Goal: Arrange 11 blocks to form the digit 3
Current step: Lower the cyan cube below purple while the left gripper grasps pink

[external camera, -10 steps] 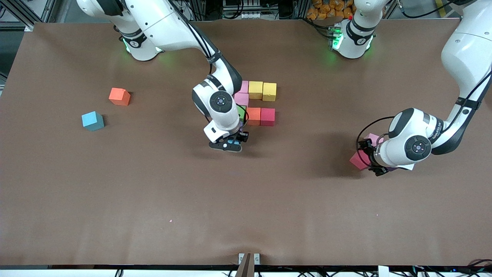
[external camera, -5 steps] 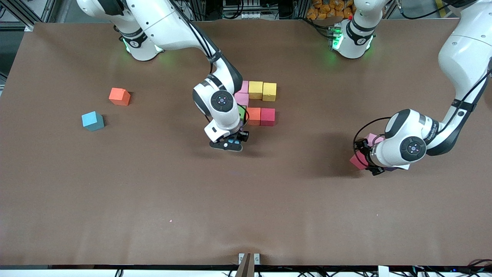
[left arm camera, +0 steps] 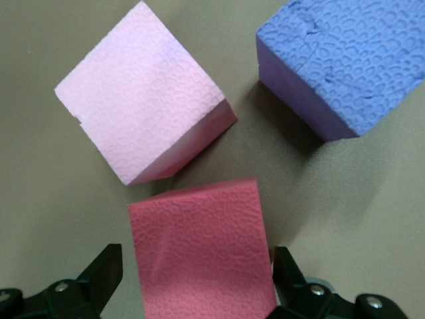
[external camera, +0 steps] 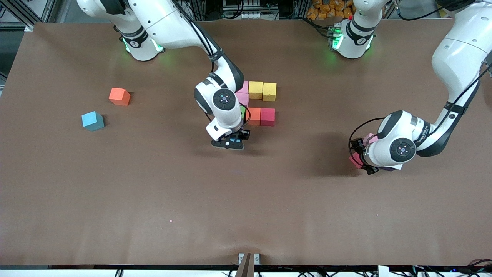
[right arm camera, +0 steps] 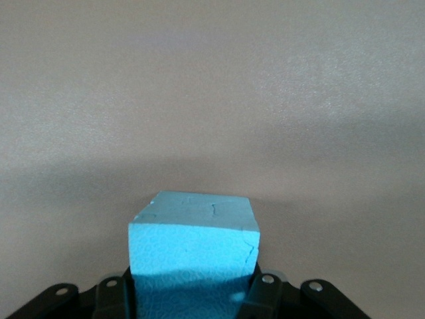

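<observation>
Right claw (external camera: 235,143) is kept clamped on a cyan block (right arm camera: 194,247) just above the worktop (external camera: 153,200) beside the unfinished digit 3 (external camera: 261,104), seemingly to extend it, while the left claw (left arm camera: 192,286) is spread wide around a red block (left arm camera: 202,249)

I see a brown table (external camera: 115,192) spread wide, 1 small metal bracket (external camera: 248,258) at its edge nearest the front camera, orange clutter (external camera: 326,7) and aluminium framing (external camera: 23,11) past the bases' edge.
</observation>
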Controlling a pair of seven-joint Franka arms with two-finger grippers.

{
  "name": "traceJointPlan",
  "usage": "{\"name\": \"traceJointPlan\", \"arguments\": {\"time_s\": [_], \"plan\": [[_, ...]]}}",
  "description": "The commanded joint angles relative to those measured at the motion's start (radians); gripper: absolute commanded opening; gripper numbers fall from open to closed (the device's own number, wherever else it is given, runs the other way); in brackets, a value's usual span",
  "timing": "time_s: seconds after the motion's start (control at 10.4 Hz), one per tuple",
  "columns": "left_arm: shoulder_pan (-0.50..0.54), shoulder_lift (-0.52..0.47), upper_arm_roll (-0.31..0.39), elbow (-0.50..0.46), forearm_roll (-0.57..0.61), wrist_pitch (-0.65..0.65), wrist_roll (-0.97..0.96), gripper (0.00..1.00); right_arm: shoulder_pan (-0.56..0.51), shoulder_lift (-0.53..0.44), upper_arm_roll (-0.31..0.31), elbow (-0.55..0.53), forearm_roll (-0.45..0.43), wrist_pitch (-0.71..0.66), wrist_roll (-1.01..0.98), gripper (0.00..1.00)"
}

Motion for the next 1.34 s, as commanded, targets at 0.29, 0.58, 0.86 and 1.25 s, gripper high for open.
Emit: {"name": "traceJointPlan", "arguments": {"time_s": [0.29, 0.58, 0.86, 1.25], "plan": [[-0.031, -0.004, 0.007, 0.005, -0.007, -0.002, 0.116, 0.35, 0.021, 0.001, -0.005, -0.038, -0.003, -0.008, 0.007, 0.22], [-0.064, -0.004, 0.007, 0.008, -0.004, -0.002, 0.189, 0.31, 0.02, 0.001, -0.006, -0.037, -0.003, -0.008, 0.004, 0.22], [-0.116, -0.011, 0.007, 0.028, -0.006, -0.003, 0.311, 0.18, 0.021, 0.0, -0.013, -0.039, -0.006, -0.008, 0.001, 0.23], [-0.211, -0.01, 0.006, 0.056, -0.015, -0.005, 0.238, 0.17, 0.026, -0.014, -0.022, -0.032, -0.007, -0.011, -0.005, 1.0]]}}
